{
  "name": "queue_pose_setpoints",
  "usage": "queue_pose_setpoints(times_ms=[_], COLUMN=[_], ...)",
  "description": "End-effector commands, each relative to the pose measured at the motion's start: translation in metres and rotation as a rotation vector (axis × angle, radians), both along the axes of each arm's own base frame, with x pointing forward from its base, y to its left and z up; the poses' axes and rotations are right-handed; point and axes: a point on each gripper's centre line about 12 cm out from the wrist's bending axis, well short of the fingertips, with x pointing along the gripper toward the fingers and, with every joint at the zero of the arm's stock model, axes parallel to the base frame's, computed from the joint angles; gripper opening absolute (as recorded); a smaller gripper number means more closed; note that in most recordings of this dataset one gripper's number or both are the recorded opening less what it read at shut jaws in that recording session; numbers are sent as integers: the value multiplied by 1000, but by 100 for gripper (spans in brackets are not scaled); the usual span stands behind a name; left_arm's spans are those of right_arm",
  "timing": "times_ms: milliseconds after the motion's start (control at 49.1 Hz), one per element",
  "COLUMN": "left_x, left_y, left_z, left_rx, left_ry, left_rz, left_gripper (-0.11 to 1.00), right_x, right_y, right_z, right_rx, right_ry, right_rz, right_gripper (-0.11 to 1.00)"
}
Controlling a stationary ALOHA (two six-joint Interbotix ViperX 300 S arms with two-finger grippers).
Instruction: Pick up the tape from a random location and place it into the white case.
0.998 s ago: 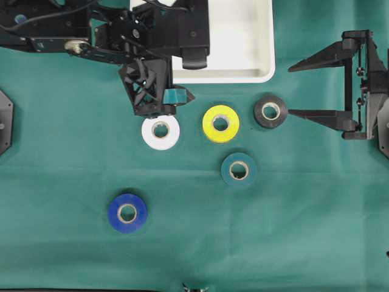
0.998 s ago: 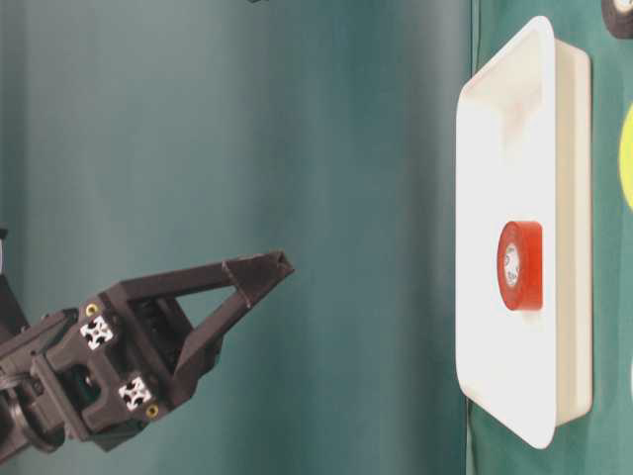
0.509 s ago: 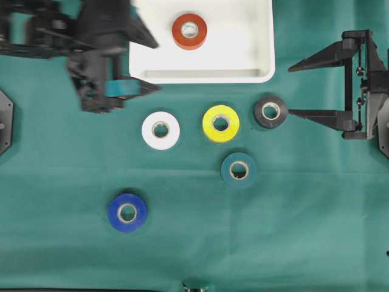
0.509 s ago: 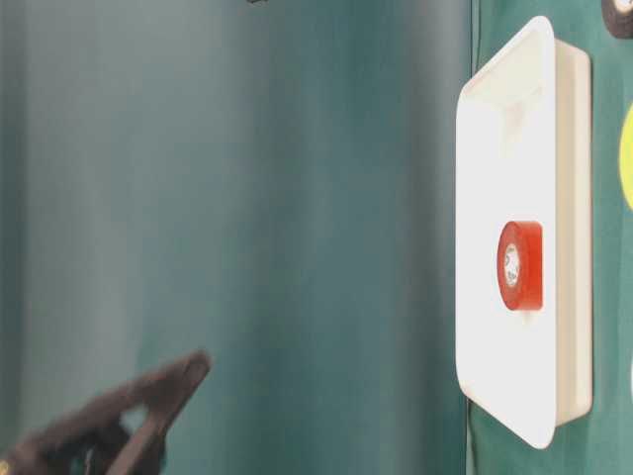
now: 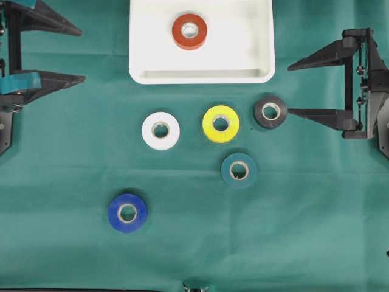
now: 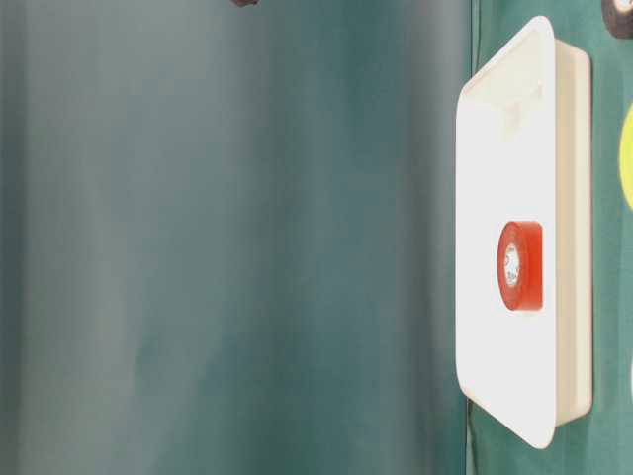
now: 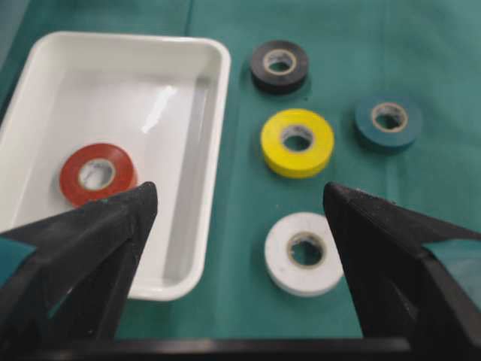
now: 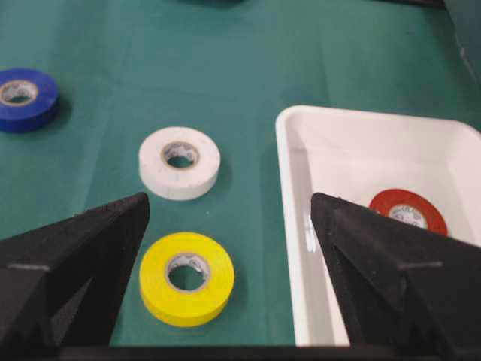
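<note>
A red tape roll (image 5: 189, 31) lies flat inside the white case (image 5: 200, 76) at the top middle; it also shows in the table-level view as the red roll (image 6: 521, 265) in the case (image 6: 539, 59). My left gripper (image 5: 82, 53) stands open at the far left, level with the case and apart from it, with nothing between its fingers (image 7: 239, 192). At the right edge my right gripper (image 5: 289, 90) is open and empty too (image 8: 230, 199), its lower fingertip just right of the black roll (image 5: 270, 111).
Loose on the green cloth below the case lie a white roll (image 5: 160, 130), a yellow roll (image 5: 220, 123), a teal roll (image 5: 239, 169) and, nearer the front left, a blue roll (image 5: 127, 212).
My left arm has drawn back from over the case to the far left edge, staying open. The red roll, hidden under the arm a second ago, now lies uncovered. The right arm has not moved.
</note>
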Motion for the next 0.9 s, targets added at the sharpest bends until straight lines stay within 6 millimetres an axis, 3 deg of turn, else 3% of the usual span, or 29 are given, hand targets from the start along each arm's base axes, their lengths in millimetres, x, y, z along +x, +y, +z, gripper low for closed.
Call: queue_pose_setpoints(times_ms=[0,448,876], left_x=[-4,-6,-5], left_y=[0,0,0], left_z=[2,2,4], left_rx=[0,2,3], left_ry=[-22,-35,-52], left_rz=[4,4,5], left_gripper=[98,98,98], right_x=[3,2,-4], right_y=[-1,0,20], right_z=[12,12,15], right_rx=[-2,6,10], right_ry=[-34,-25,-22], right_rz=[-1,-2,80], right_gripper=[88,88,88])
